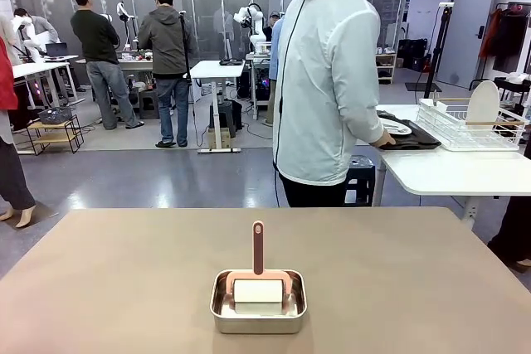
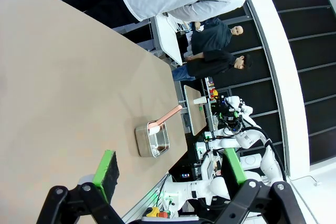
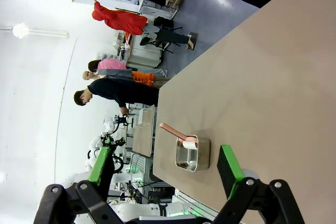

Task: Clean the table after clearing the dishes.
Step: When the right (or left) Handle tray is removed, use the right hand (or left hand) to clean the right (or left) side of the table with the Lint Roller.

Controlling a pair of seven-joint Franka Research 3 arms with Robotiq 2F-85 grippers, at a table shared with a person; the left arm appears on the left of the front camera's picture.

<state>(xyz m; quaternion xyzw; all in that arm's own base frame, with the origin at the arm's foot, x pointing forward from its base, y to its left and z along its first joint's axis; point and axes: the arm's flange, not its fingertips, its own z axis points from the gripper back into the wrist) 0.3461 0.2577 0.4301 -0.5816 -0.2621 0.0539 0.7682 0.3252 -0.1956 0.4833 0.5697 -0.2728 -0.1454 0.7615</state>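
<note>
I'm seeing the table (image 1: 415, 271) stretching open on every side of the steel pan (image 1: 258, 322) near my edge, the front view catching the dishes (image 1: 397, 128) on the white side table (image 1: 448, 173) by the person's hand (image 1: 384, 143), the wrist views showing left gripper (image 2: 170, 170) and right gripper (image 3: 164, 163) both gaping.

Front view looks across the table (image 1: 99, 288), near the pan (image 1: 257, 322) — both wrist views (rolled sideways) share it.
</note>
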